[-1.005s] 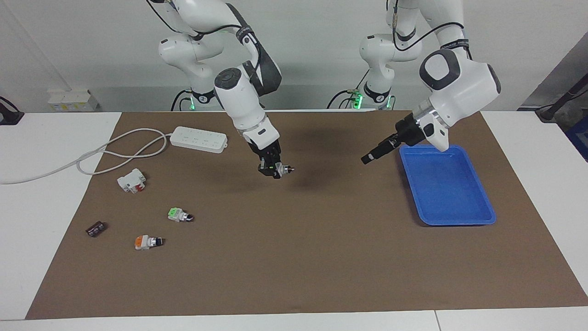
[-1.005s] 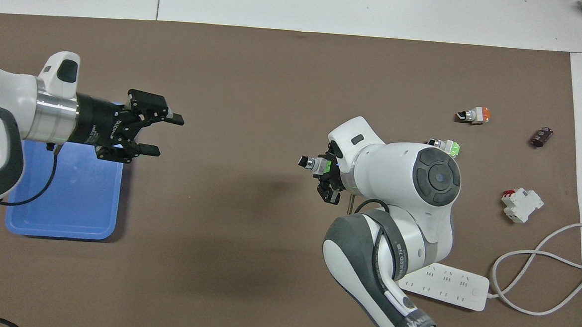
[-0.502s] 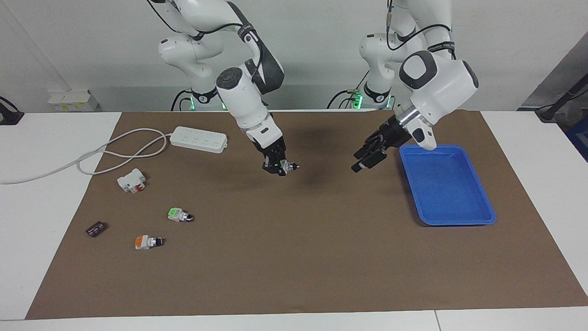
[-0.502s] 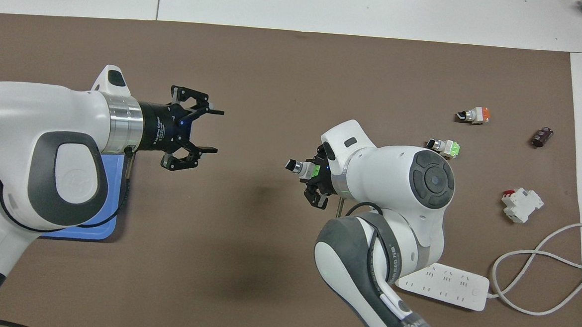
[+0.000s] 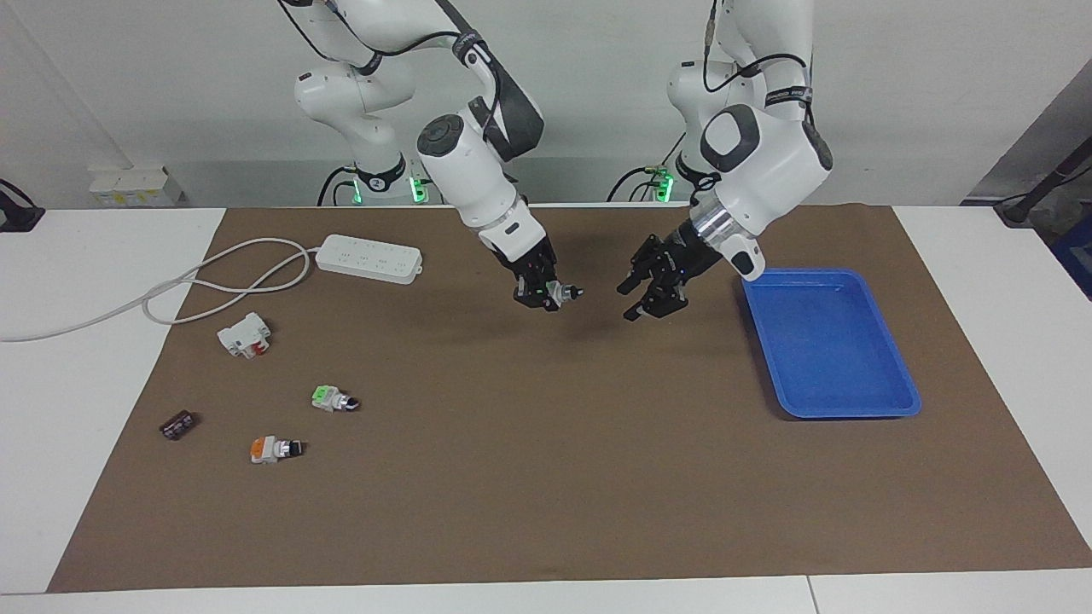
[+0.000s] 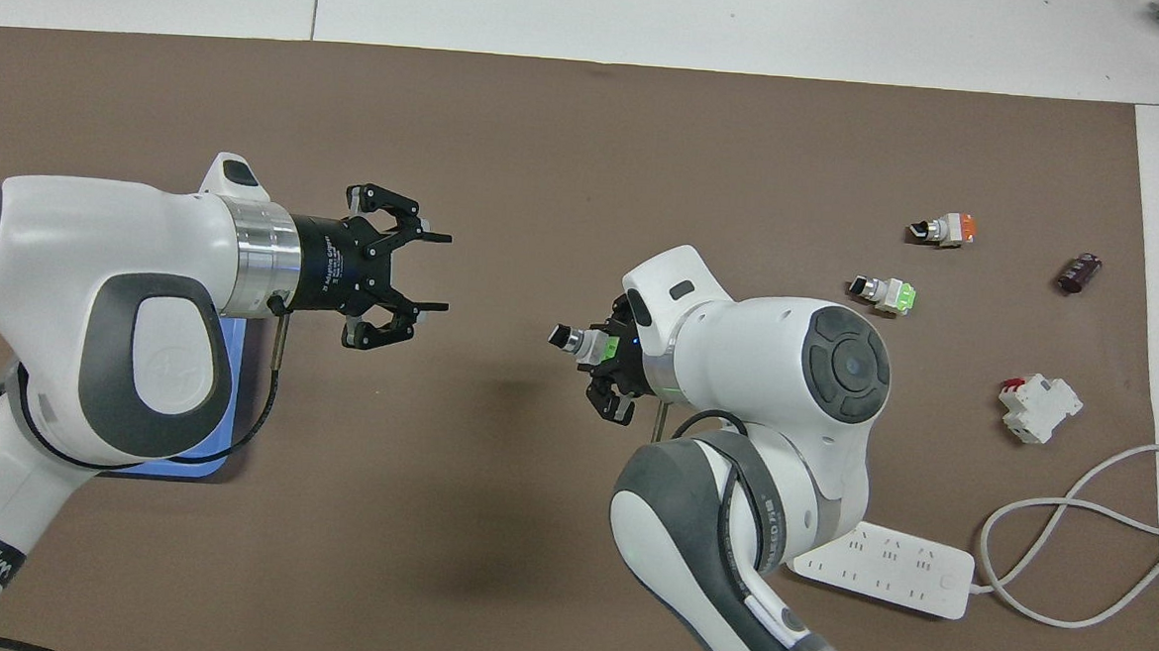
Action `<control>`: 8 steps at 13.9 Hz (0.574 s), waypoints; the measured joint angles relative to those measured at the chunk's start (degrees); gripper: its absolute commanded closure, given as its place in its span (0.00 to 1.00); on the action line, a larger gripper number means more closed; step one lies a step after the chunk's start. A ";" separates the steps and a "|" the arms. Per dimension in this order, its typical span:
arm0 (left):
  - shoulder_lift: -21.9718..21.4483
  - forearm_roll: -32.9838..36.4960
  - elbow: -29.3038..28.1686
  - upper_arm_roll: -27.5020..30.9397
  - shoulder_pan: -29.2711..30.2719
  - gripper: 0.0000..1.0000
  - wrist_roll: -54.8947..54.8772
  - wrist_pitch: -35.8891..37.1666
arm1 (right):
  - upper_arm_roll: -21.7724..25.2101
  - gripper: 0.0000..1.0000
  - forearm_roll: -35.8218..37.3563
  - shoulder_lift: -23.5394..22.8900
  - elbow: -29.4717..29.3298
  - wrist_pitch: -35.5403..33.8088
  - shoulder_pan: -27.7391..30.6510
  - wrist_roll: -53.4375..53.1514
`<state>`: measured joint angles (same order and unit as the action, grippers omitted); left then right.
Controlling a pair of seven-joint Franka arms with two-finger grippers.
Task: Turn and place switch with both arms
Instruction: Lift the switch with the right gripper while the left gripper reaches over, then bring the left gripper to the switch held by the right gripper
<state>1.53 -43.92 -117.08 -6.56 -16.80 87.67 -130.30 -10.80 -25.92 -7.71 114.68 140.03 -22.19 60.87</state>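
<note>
- Two glossy white arms hang over the middle of the brown mat (image 5: 546,477), their grippers facing each other, apart.
- Right gripper (image 6: 605,362) is clamped on the green-ended rotary switch (image 6: 579,341), black knob pointing toward the left gripper (image 6: 432,273).
- Left gripper's fingers stand apart, holding nothing, beside the blue tray (image 5: 832,350).
</note>
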 measured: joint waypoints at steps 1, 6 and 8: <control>-0.11 0.01 -0.46 0.01 -0.71 0.46 2.20 0.00 | -0.05 1.00 0.00 0.36 -0.17 -0.06 0.00 0.02; -0.95 4.10 -0.60 0.02 -2.23 0.50 10.63 5.16 | -0.06 1.00 0.00 2.78 -0.33 -2.16 0.01 0.28; -1.56 5.80 0.40 0.21 -2.23 0.52 11.03 8.54 | -0.06 1.00 -0.17 3.55 -0.36 -3.40 0.01 0.61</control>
<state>-0.03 -38.12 -116.68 -6.35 -19.03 98.70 -121.75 -10.87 -26.09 -4.15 114.32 136.63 -22.17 61.48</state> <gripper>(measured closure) 0.498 0.590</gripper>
